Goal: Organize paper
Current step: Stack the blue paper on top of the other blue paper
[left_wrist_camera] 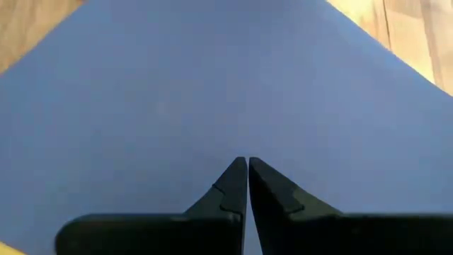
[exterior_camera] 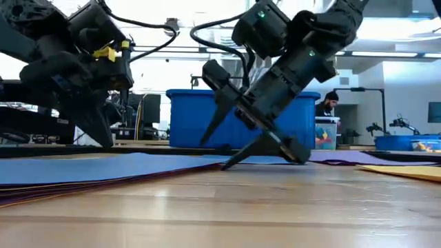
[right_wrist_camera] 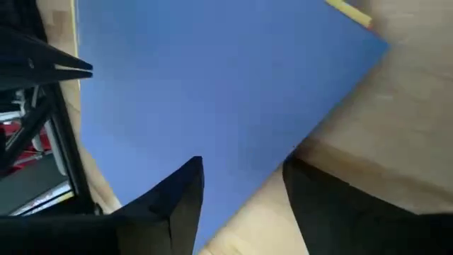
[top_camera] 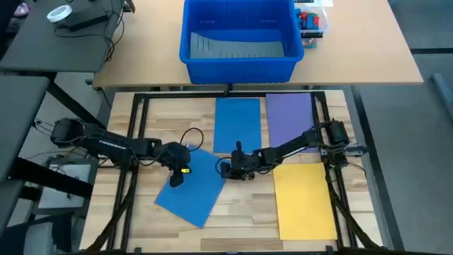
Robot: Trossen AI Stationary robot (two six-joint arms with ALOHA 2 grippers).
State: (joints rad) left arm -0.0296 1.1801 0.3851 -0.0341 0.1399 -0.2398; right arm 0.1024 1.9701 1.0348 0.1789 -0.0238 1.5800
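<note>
**Both end effectors down on the tilted blue sheet**

Your left end effector [top_camera: 175, 178] has its fingers [left_wrist_camera: 233, 188] pressed together with only a hairline gap, tips resting on the tilted blue sheet [top_camera: 190, 186]; it grips nothing you can see. Your right end effector [top_camera: 225, 168] stands wide open at that sheet's right corner, one finger over the paper and the other over bare wood; in the low view its lower finger touches down at the sheet's edge. Whether it has caught the paper, you cannot tell.

The tilted blue sheet lies skewed on the wooden worktop [top_camera: 241, 227], and the low view shows darker sheet edges beneath it. Beyond its right corner a second blue sheet [top_camera: 238, 124] lies square, with a purple sheet [top_camera: 289, 120] just beside that one. A yellow sheet [top_camera: 304, 200] lies to the right of the tilted sheet, well apart from it.

Past the worktop, on a second table, stands a blue bin [top_camera: 239, 39]. In the low view a person [exterior_camera: 329, 105] shows in the room behind the bin.
</note>
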